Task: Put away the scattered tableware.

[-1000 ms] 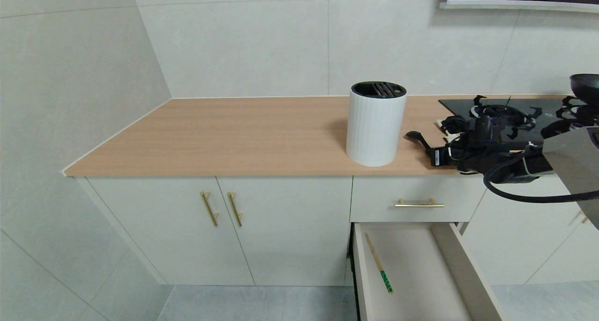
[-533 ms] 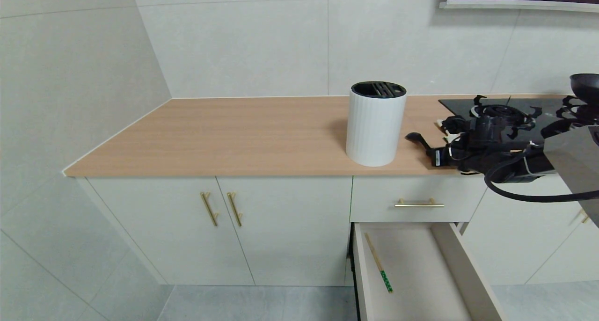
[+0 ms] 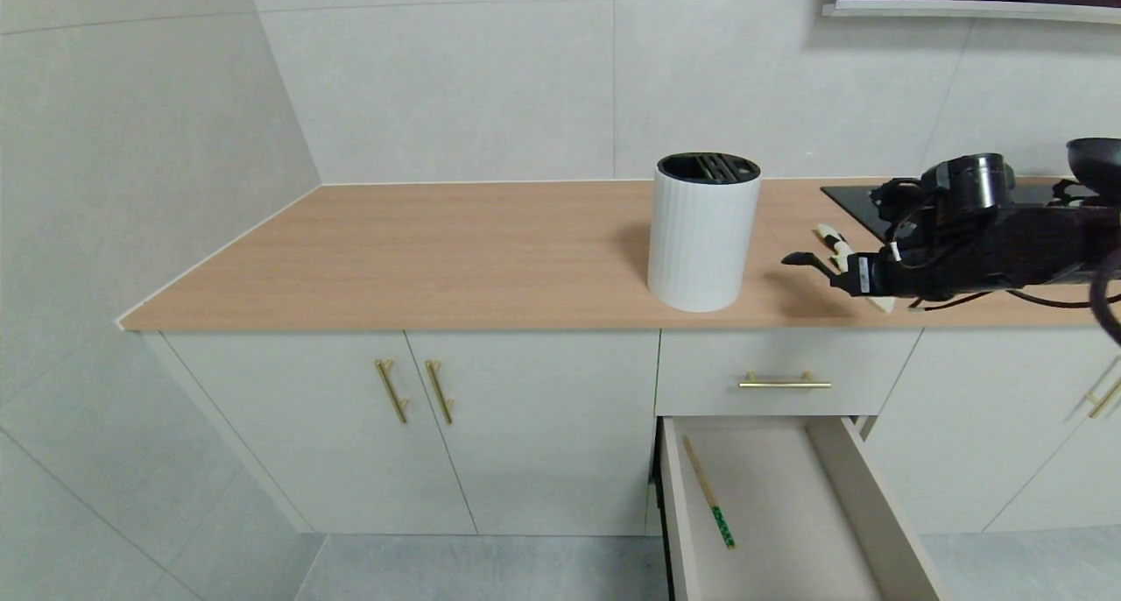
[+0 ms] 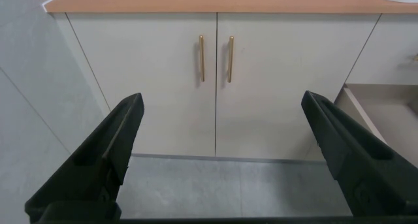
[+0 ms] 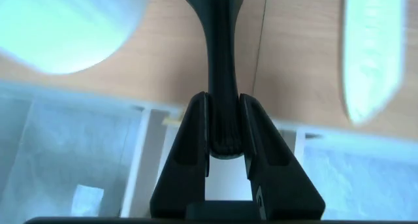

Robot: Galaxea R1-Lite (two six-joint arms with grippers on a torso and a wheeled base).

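Right pincer (image 3: 834, 266) clamped on black spoon (image 3: 799, 258); axis slanted downward, pointing at utensil holder (image 3: 703, 242); open drawer (image 3: 771, 496) directly below.

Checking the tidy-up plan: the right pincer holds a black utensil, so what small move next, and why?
Probably swing the right pincer down toward the open drawer: it is shut on the black utensil over the counter, and a chopstick already lies in that drawer.

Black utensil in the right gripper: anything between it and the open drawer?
Only the countertop: the black utensil, held by the right gripper, hangs over it, and the open drawer sits lower, out front. One chopstick lies inside.
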